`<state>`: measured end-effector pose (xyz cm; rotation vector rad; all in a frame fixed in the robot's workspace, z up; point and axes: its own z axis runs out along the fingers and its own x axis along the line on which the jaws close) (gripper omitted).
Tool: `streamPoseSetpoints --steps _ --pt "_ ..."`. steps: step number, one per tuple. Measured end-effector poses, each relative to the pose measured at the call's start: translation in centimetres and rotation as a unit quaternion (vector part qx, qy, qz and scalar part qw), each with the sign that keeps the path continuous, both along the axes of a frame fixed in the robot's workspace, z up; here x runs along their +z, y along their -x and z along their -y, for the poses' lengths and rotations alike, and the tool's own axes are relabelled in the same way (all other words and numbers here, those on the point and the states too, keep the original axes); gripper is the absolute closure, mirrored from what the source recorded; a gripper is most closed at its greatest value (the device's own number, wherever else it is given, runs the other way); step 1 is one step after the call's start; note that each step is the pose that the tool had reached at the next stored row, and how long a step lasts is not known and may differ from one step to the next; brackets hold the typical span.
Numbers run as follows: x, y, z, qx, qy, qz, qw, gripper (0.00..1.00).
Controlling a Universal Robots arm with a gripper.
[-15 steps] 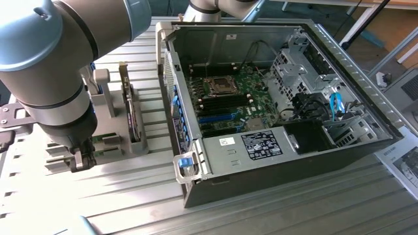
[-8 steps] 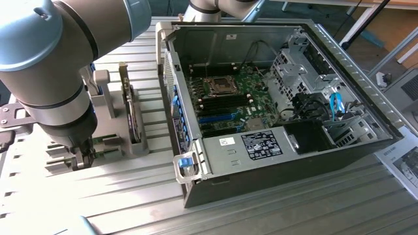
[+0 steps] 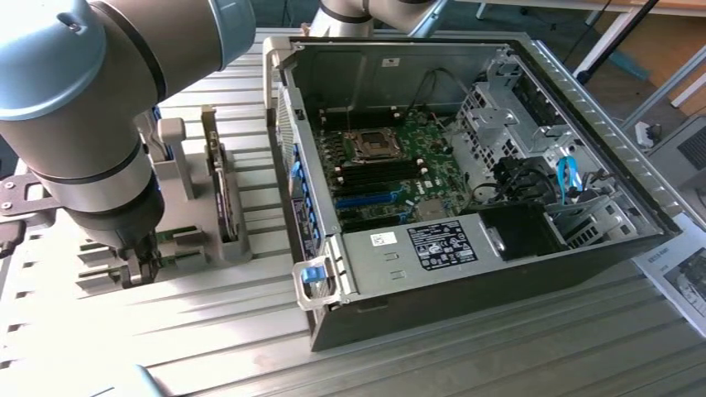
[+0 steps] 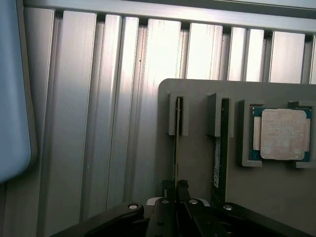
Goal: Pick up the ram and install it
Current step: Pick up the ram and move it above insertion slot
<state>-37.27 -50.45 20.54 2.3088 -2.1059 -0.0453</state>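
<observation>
Because the ram [image 4: 177, 143] stands edge-up in a slotted holder [image 4: 197, 91], the end effector [image 4: 175, 187] seems pinched nearly closed on its thin edge.

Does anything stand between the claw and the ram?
Nothing visible: the claw is closed on the ram in its grey holder. The open case's side wall stands between holder and motherboard.

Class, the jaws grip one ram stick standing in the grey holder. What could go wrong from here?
1. The jaws seem to pinch the ram near its middle, but it may still tilt or bind in the holder slot when lifted.
2. The second stick stands close beside it, so the jaws could knock it.
</observation>
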Motion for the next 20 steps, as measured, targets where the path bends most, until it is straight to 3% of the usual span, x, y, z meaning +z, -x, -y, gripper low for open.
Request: streamPoseSetpoints --steps 6,16,20 --pt "0.09 0.0 0.00 0.000 0.0002 0.0000 1.0000 0.87" --pt "2.13 0.0 0.00 0.000 0.0002 0.0000 1.0000 0.87" --pt "3.69 0.0 0.00 0.000 0.0002 0.0001 1.0000 0.87"
